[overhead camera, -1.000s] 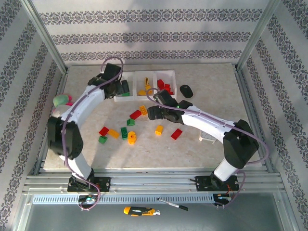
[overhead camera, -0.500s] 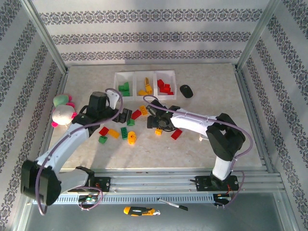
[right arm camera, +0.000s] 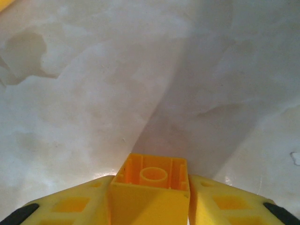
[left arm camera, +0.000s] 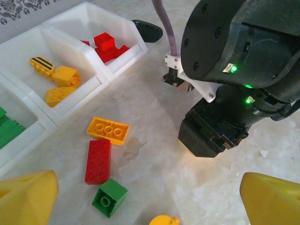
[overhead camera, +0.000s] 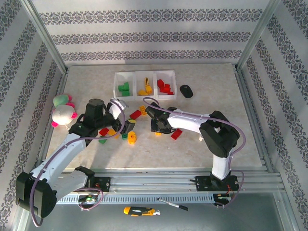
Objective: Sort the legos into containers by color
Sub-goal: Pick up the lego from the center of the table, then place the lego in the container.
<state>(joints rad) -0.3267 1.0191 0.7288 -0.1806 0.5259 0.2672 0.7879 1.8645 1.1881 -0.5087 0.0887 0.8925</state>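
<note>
My right gripper (overhead camera: 157, 129) is low over the table's middle, shut on a small yellow brick (right arm camera: 150, 187) whose hollow underside faces the wrist camera between the yellow fingers (right arm camera: 70, 206). My left gripper (overhead camera: 124, 129) hangs open just to its left, fingers (left arm camera: 26, 197) spread wide with nothing held. Ahead of it lie a green brick (left arm camera: 109, 198), a red brick (left arm camera: 98, 161) and a yellow brick (left arm camera: 108, 130). The white three-compartment tray (overhead camera: 144, 75) stands at the back, with green bricks (overhead camera: 124, 87) left, yellow (overhead camera: 144, 89) middle, red (overhead camera: 165, 87) right.
Loose bricks lie around both grippers: red ones (overhead camera: 176, 134) (overhead camera: 103, 131), a green one (overhead camera: 102, 140), a yellow piece (overhead camera: 132, 137). A black mouse (overhead camera: 186, 90) sits right of the tray. A plush toy (overhead camera: 62, 110) lies at the left edge. The two wrists are close together.
My left arm swung from the tray's green compartment to above the loose bricks. My right gripper dropped a little toward me onto the yellow brick.
</note>
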